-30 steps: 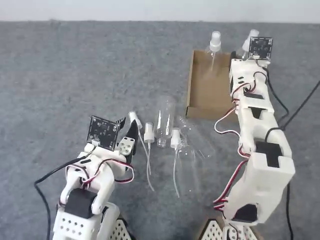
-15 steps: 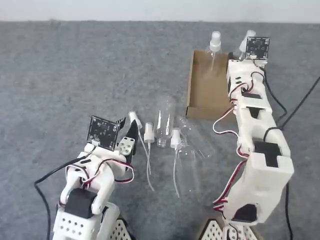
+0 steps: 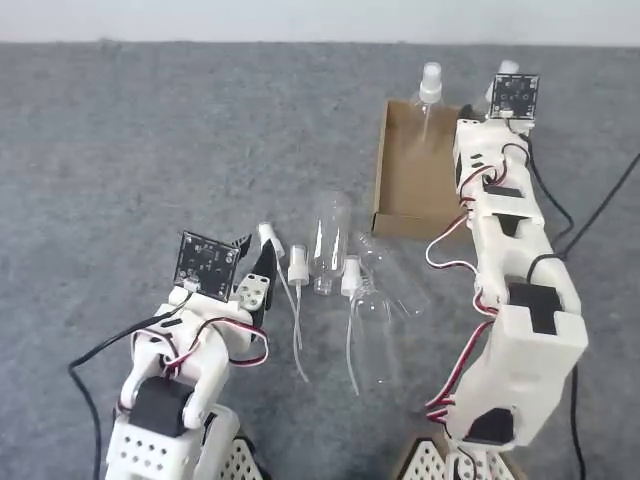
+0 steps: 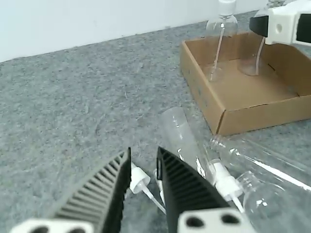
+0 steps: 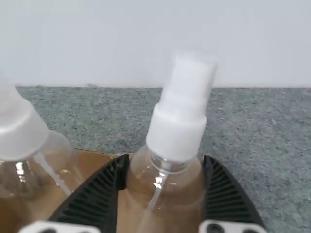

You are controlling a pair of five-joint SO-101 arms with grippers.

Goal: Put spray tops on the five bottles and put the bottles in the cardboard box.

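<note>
The cardboard box (image 3: 400, 215) lies at the far right of the table. A capped bottle (image 3: 429, 92) stands in its far corner. Beside it stands a second capped bottle (image 5: 167, 165), and my right gripper (image 5: 164, 162) is part open around it, one jaw on each side. Three uncapped clear bottles lie mid-table: one (image 3: 329, 240), another (image 3: 374, 335) and a third (image 3: 398, 275). Three loose spray tops with tubes lie among them: one (image 3: 268, 235), a second (image 3: 298, 264) and a third (image 3: 351, 276). My left gripper (image 4: 143, 153) hovers just short of a spray top (image 4: 138, 178), narrowly open and holding nothing.
Grey carpet (image 3: 150, 150) covers the table, bare to the left and at the back. My right arm (image 3: 510, 230) stretches along the box's right side, with cables beside it. A white wall runs along the far edge.
My right arm shifted slightly toward the box's far corner with the capped bottle, then stopped. The left arm and the loose parts have not moved.
</note>
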